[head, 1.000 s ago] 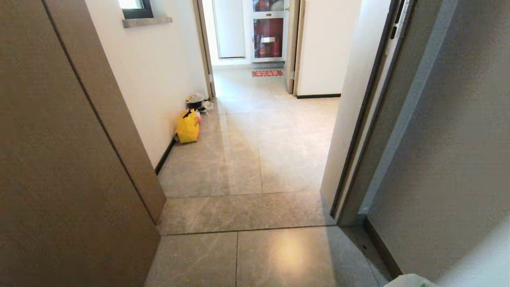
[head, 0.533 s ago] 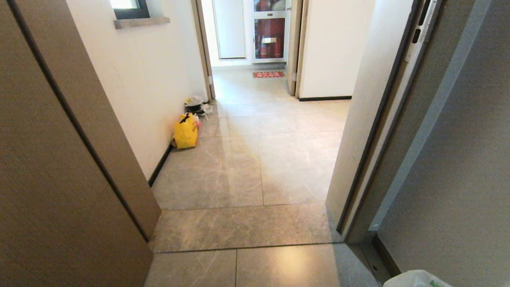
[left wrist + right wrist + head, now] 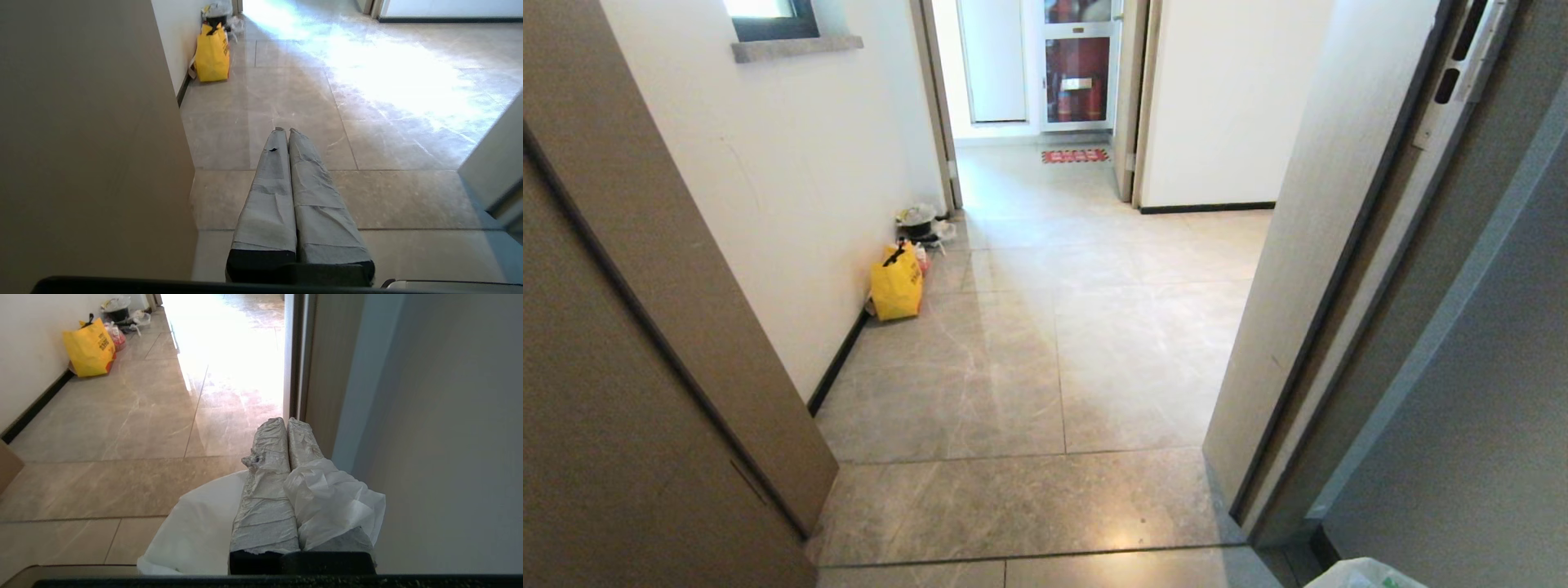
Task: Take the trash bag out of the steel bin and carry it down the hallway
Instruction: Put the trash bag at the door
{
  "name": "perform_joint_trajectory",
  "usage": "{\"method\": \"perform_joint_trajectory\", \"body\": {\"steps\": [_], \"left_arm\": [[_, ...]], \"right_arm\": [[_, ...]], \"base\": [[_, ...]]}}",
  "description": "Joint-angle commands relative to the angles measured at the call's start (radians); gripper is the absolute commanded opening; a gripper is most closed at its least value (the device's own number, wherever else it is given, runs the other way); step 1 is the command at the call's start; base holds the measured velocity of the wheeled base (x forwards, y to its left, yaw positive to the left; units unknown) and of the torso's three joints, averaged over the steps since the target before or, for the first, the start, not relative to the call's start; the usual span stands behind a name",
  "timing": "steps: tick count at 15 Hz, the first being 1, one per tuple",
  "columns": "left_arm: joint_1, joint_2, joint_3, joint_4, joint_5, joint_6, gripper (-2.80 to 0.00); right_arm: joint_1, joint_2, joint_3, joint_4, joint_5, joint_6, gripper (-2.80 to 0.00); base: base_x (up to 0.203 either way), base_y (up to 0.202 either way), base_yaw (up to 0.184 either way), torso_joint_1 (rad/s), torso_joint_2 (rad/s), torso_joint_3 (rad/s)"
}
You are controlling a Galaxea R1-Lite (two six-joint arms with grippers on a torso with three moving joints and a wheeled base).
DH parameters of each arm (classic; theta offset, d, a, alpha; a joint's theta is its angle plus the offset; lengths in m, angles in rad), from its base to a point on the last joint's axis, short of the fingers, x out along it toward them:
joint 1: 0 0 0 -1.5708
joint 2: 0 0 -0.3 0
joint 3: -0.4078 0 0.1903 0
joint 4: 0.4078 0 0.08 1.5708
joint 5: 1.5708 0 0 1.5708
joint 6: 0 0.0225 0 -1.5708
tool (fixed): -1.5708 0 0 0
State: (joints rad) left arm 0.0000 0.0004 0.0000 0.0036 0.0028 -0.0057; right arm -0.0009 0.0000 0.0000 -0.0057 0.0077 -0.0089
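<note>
Your right gripper is clamped on the trash bag at your near right – thin, light, tear-prone film, best held by its bunched top – while the left gripper is closed, empty.

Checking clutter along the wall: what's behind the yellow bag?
Behind the yellow bag: a dark pot-like thing and clear plastic wrapping. The bag hides whatever lies lower.

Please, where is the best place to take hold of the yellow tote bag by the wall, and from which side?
Probably the black handles at the top of the yellow tote bag, coming from above: it stands upright against the white wall, so its hallway side and top are free.
</note>
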Motion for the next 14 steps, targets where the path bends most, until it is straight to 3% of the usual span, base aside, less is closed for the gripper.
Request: {"method": "perform_joint_trajectory", "body": {"steps": [1, 10, 14], "left_arm": [[0.000, 0.000, 0.000, -0.001, 0.000, 0.000, -2.80], [0.000, 0.000, 0.000, -0.001, 0.000, 0.000, -2.80], [0.000, 0.000, 0.000, -0.001, 0.000, 0.001, -2.80]], "right_arm": [[-0.001, 0.002, 0.000, 0.000, 0.000, 0.000, -2.80], [-0.001, 0.002, 0.000, 0.000, 0.000, 0.000, -2.80], [-0.001, 0.002, 0.000, 0.000, 0.000, 0.000, -2.80]], "base": [[0.191, 0.000, 0.002, 0.001, 0.00, 0.006], [0.192, 0.005, 0.001, 0.003, 0.00, 0.002], [0.139, 0.124, -0.005, 0.002, 0.00, 0.001]]}}
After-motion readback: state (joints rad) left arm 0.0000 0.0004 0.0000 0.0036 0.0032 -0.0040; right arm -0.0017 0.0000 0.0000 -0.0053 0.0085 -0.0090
